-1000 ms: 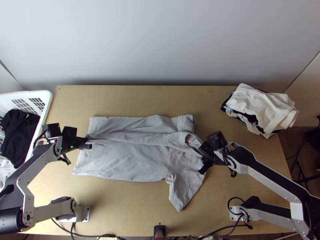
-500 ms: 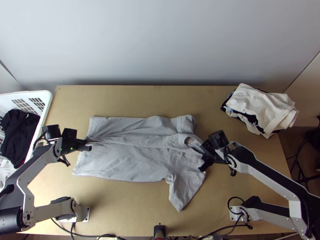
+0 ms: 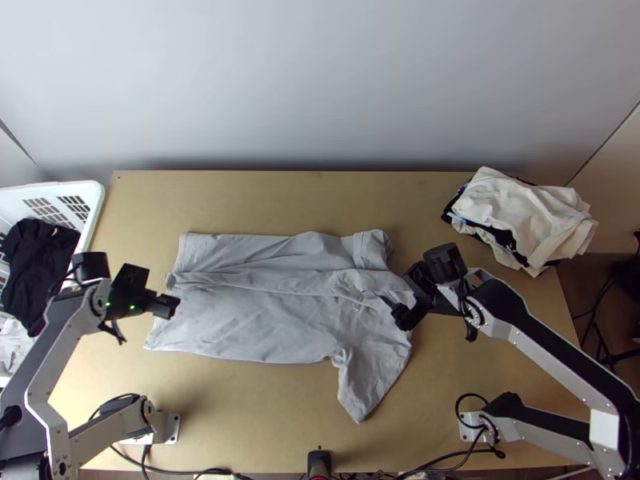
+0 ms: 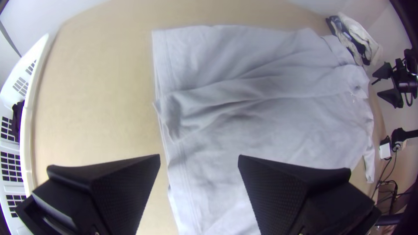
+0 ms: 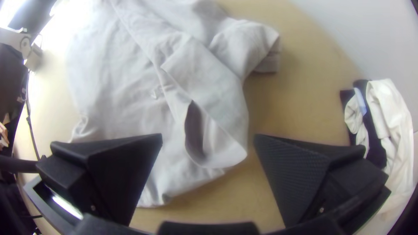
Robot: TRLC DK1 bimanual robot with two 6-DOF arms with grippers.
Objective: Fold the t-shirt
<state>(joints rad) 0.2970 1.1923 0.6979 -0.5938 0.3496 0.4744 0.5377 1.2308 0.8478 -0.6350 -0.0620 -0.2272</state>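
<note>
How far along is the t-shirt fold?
Done: apparently one rough lengthwise fold across the grey t-shirt. In hand: nothing; left claw and right claw are open. Left: near sleeve sticks out, so probably tuck that, then fold the long body smaller.

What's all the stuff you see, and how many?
t-shirt: one, light grey, on table
table: one, light wooden, under t-shirt
clothes pile: one, white and black, far right corner
basket: one, white, left of table
black cloth: one, in basket
wall: one, pale grey, behind table
cables: several, black, near edge
arms: two, silver-grey and black, either side
left gripper: one, black, shirt's left edge
right gripper: one, black, shirt's right edge
</note>
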